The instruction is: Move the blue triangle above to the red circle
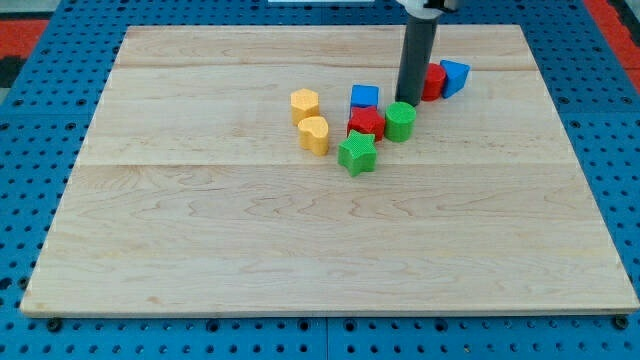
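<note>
The blue triangle (455, 77) lies near the view's top right of the board, touching the right side of the red circle (433, 82). The dark rod comes down just left of the red circle and hides its left edge. My tip (409, 101) rests on the board at the red circle's lower left, right behind the green circle (400, 122). The tip is apart from the blue triangle, with the red circle between them.
A cluster sits left of the tip: a blue cube (365, 97), a red block (366, 123), a green star (357, 153), a yellow hexagon (305, 103) and a yellow heart (315, 134). The wooden board (300, 250) lies on a blue pegboard.
</note>
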